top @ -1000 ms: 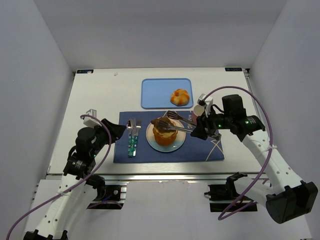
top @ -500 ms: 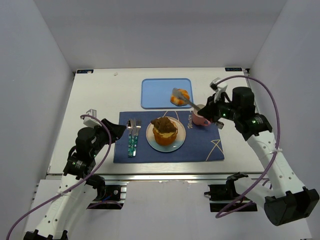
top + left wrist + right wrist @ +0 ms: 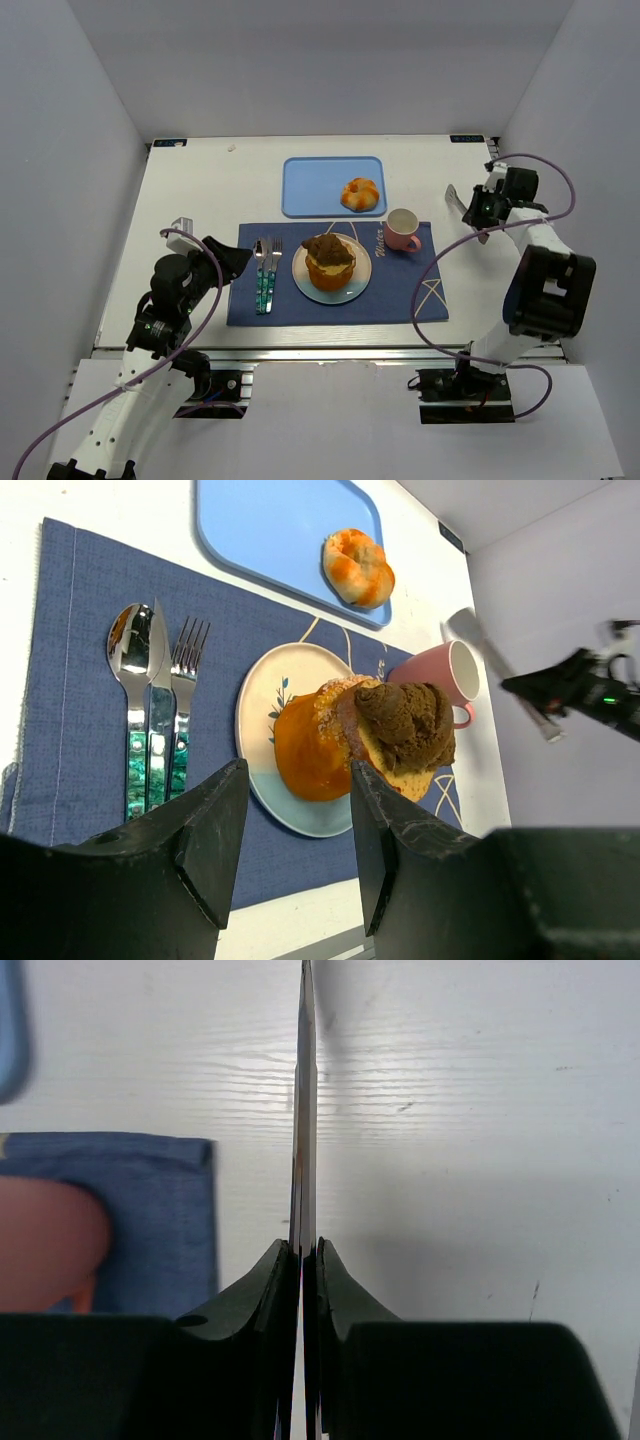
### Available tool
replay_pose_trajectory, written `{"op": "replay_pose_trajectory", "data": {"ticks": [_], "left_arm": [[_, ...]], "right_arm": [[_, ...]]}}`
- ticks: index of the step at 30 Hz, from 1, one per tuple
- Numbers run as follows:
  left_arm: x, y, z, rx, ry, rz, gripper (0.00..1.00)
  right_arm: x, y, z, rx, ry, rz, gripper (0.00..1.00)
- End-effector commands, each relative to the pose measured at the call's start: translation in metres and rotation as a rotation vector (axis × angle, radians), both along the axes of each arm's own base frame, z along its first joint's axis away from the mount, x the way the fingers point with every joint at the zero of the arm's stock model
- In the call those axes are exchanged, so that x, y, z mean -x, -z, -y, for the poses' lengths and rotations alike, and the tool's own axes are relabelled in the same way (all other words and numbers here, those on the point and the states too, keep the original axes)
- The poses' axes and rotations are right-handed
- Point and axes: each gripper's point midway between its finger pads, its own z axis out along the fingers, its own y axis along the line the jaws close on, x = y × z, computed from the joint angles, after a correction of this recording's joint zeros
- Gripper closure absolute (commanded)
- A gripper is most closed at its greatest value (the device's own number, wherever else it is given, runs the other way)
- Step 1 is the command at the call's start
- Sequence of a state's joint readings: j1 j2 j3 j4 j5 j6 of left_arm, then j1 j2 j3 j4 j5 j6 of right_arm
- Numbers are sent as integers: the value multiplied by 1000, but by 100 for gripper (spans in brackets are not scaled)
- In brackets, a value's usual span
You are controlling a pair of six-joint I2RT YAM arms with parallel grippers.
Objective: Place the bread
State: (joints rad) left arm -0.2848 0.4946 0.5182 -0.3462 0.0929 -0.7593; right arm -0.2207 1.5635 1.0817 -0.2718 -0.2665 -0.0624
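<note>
A brown bread piece (image 3: 325,247) (image 3: 408,715) rests on an orange bun (image 3: 330,275) (image 3: 310,745) on the pale plate (image 3: 300,282) (image 3: 262,695). Another orange bread roll (image 3: 360,194) (image 3: 358,566) lies on the blue tray (image 3: 310,185) (image 3: 270,530). My right gripper (image 3: 480,210) (image 3: 309,1250) hovers over the bare table at the far right, shut on thin metal tongs (image 3: 458,201) (image 3: 303,1110) (image 3: 500,670) whose arms are pressed together, empty. My left gripper (image 3: 235,262) (image 3: 298,775) stands open at the mat's left edge, holding nothing.
A pink mug (image 3: 402,231) (image 3: 440,670) stands on the blue placemat (image 3: 400,290) right of the plate. A spoon, knife and fork (image 3: 265,270) (image 3: 155,700) lie left of the plate. White walls enclose the table on three sides.
The right gripper let the brown bread go onto the bun, then swung away past the mug to the table's right side with the tongs squeezed shut. The left arm stayed still.
</note>
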Motion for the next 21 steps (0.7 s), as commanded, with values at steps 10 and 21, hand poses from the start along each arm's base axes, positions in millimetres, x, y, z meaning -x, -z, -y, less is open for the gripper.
{"op": "replay_pose_trajectory", "data": {"ticks": [10,21], "left_arm": [[-4,-2,1,-4,4,22,45],[-10,-7,3,-16,16,30,45]], "right_arm": [[-3,94,33,202,-62,-187,43],[-5,12,41,195,-63,-43,11]]}}
